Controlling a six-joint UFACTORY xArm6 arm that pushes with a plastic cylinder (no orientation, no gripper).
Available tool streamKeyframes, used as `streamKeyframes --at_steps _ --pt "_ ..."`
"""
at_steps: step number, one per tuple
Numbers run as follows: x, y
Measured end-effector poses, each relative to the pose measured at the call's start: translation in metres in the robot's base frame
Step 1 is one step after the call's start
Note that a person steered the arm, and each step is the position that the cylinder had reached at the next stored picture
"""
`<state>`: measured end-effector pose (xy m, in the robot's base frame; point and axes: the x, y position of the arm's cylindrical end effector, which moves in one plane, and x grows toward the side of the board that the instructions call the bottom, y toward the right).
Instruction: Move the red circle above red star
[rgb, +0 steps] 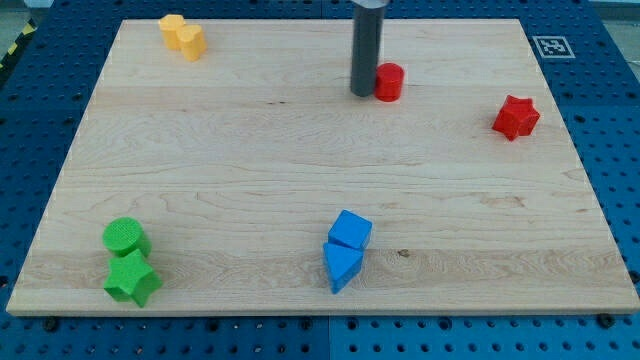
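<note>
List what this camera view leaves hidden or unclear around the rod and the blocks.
- Rod's upper part: cut off by the view's top edge.
- Contact between my tip and the red circle: unclear; they look adjacent.
- Yellow blocks: two pressed together, shapes too small to tell.
- Red star: fully visible, nothing hidden.

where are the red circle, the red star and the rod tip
red circle (389, 81), camera view, front face
red star (516, 117), camera view, top centre
my tip (362, 93), camera view, rod's lower end, against the circle's left

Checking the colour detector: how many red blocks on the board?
2. The red circle sits near the view's top centre, with my tip right against its left side. The red star lies further to the view's right. None looks hidden.
</note>
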<state>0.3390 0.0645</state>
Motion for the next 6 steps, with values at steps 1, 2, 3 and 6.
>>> streamKeyframes --at_steps 1,2,3,6 --pt "-0.001 0.043" --pt "-0.003 0.089" --pt "-0.013 0.118" --pt "-0.064 0.220"
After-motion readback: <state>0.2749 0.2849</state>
